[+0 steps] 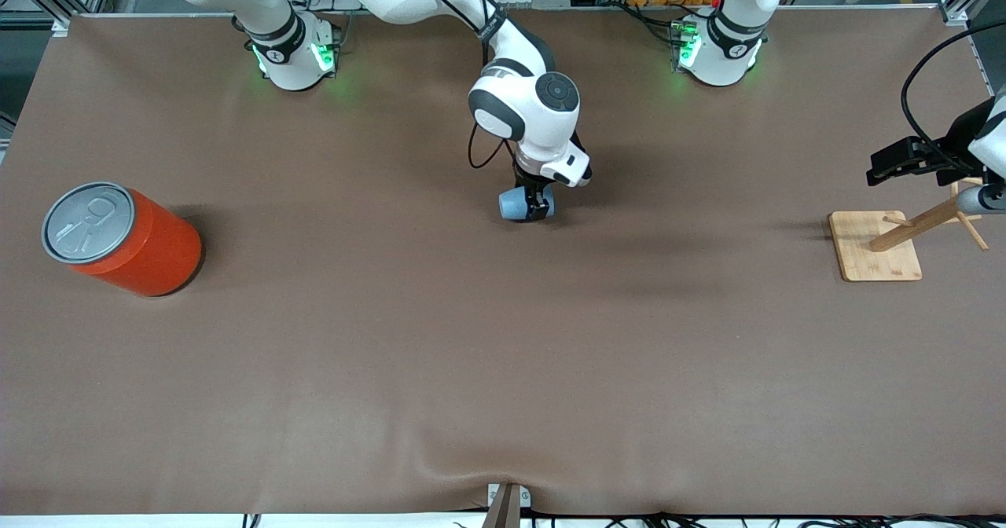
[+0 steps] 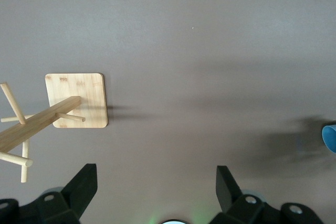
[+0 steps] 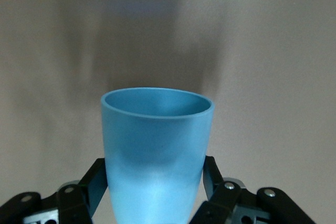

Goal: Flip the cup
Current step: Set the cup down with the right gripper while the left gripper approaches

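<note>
Right wrist view: matte light-blue tapered cup [image 3: 156,150], handleless.

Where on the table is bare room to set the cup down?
Bare cloth spans from the orange can to the wooden rack, nearer the front camera than the right hand holding the cup. Crowded under the left hand.

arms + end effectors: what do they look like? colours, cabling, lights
Both arms are glossy white with dark grey joint bands; green lights glow at their bases. A black cable loops beside the right arm's wrist. The right end effector and left end effector have black fingers on black bodies with silver screws.
</note>
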{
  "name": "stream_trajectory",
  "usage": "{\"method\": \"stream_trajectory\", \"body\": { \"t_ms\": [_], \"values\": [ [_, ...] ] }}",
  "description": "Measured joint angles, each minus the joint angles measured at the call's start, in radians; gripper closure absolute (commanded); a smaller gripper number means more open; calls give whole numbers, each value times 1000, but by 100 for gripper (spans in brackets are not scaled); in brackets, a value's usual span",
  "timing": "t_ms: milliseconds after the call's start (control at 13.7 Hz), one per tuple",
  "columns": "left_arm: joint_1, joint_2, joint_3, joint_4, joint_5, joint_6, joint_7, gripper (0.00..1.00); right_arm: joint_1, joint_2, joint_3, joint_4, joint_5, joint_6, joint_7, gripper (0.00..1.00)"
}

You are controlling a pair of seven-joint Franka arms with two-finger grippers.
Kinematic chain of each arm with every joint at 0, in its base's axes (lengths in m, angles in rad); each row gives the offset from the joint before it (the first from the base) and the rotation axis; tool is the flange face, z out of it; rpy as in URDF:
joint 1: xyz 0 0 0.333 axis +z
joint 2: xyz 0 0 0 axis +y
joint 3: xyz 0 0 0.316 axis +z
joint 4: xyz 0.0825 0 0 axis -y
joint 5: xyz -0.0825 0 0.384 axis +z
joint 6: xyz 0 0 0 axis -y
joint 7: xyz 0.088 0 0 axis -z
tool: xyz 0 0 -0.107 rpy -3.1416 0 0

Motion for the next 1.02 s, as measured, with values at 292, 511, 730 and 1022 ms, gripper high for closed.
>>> {"method": "stream_trajectory", "body": {
  "t_ms": [292, 511, 730, 1022],
  "values": [
    [-15, 14, -8, 0, -1, 0, 0, 0, 0, 19, -1, 0, 0, 26, 5, 81],
    [-23, 22, -25, -1, -1, 0, 0, 0, 0, 22, -2, 0, 0, 47, 23, 52],
    [-26, 33, -45, -40, -100, 20, 0, 0, 0, 22, -5, 0, 0, 53, 31, 0],
    [-24, 46, -45, -150, -223, 127, 0, 0, -3, 16, -13, 17, 2, 39, 31, 0]
  ]
}}
